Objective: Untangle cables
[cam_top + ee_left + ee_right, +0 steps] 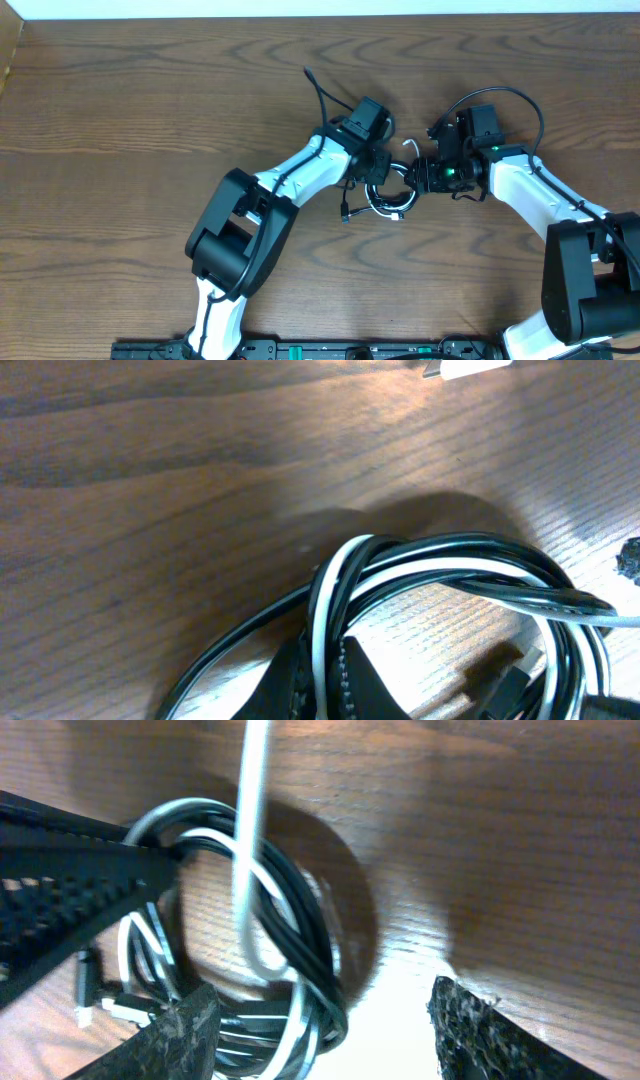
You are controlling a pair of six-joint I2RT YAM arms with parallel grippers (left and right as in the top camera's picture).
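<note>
At the middle of the tabletop [150,100], the left fingers [100,880] pinch the coiled black cable [310,960] and white cable [250,820] (looped together); the right fingers [480,1030] stand apart, empty.

Table [120,120] was dark brown wood w/ strong grain, and a white strip [300,8] ran along its far edge. Black rail [330,350] w/ small green lights lay at near edge.

Overhead straight down on table [120,120], both wrist views close, sharing cables [430,550]
</note>
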